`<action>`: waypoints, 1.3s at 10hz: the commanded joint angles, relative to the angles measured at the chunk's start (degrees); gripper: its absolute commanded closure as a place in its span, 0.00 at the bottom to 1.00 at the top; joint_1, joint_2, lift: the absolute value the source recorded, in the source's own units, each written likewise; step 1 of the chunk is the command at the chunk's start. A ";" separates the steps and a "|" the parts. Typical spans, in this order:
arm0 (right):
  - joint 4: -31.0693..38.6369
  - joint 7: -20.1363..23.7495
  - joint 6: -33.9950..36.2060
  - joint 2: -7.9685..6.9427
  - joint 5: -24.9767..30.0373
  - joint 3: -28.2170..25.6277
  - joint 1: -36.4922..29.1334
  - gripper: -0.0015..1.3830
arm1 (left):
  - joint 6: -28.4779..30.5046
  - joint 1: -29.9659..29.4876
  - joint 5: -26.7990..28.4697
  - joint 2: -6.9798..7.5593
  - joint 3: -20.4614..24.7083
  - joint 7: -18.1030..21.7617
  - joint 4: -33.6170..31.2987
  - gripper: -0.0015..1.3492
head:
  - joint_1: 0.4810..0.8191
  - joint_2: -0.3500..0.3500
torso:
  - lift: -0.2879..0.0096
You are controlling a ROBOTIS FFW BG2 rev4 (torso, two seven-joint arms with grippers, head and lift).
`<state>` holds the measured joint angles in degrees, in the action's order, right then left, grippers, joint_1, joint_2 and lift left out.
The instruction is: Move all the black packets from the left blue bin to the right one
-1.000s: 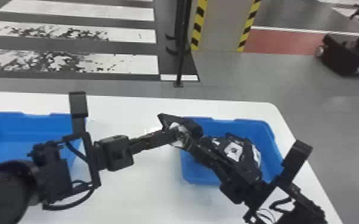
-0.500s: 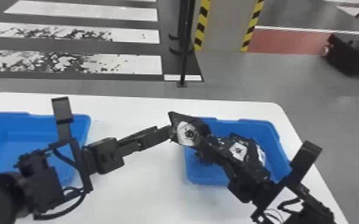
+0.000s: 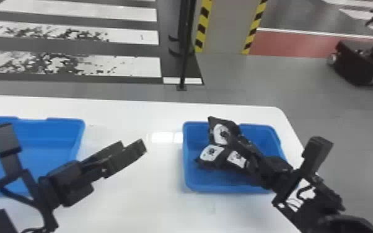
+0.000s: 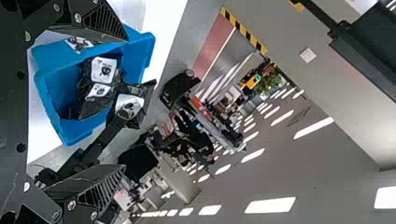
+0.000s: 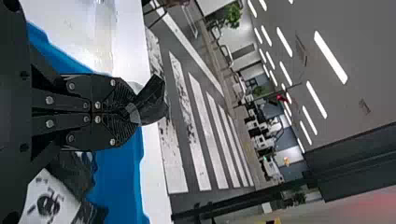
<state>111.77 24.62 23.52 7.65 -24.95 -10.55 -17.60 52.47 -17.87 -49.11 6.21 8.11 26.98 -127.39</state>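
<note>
Placing step: the right claw grips a black packet, seemingly above the right bin at eleven o'clock; next, lower and release. The left claw, toward nine o'clock, gapes empty.

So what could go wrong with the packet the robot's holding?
The right gripper pinches the held packet by one end, so it might slip out. From the head view it seems close to the far rim of the right blue bin, so it could land on the table. It might also slide off the packets already inside.
</note>
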 commanded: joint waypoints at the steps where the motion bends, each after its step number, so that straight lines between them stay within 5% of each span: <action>1: -3.00 -0.37 1.23 0.00 1.30 -2.59 1.71 0.83 | -0.30 -3.93 0.09 -0.84 2.63 0.00 -3.60 0.15 | 0.63 0.24 | 0.46; 4: -1.73 -2.04 1.93 0.00 3.24 -5.21 0.45 0.15 | -11.41 -10.40 1.58 -0.93 4.12 0.00 -7.25 0.15 | 0.63 0.18 | 0.46; 5: 0.94 -2.92 0.52 -0.27 3.01 -5.33 -2.22 0.05 | -14.36 -12.37 2.26 -1.11 5.03 0.00 -8.24 0.15 | 0.63 0.18 | 0.46; 7: 8.53 -3.09 -5.95 -1.67 5.41 -5.33 -10.24 0.09 | -21.54 -16.87 7.18 -2.60 8.34 0.00 -10.07 0.14 | 0.63 0.22 | 0.46; 9: 16.83 -4.15 -11.29 -3.69 9.30 -4.76 -18.25 0.09 | -28.14 -21.08 15.86 -5.77 12.34 0.00 -10.07 0.15 | 0.63 0.32 | 0.46; 13: 26.53 -8.89 -24.65 -6.42 12.38 -3.04 -31.61 0.10 | -37.57 -28.96 27.63 -6.35 11.20 -4.30 -12.17 0.15 | 0.63 0.49 | 0.46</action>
<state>137.08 15.79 0.37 1.67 -12.79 -14.08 -47.26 17.37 -45.94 -22.87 0.27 19.63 22.60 -139.49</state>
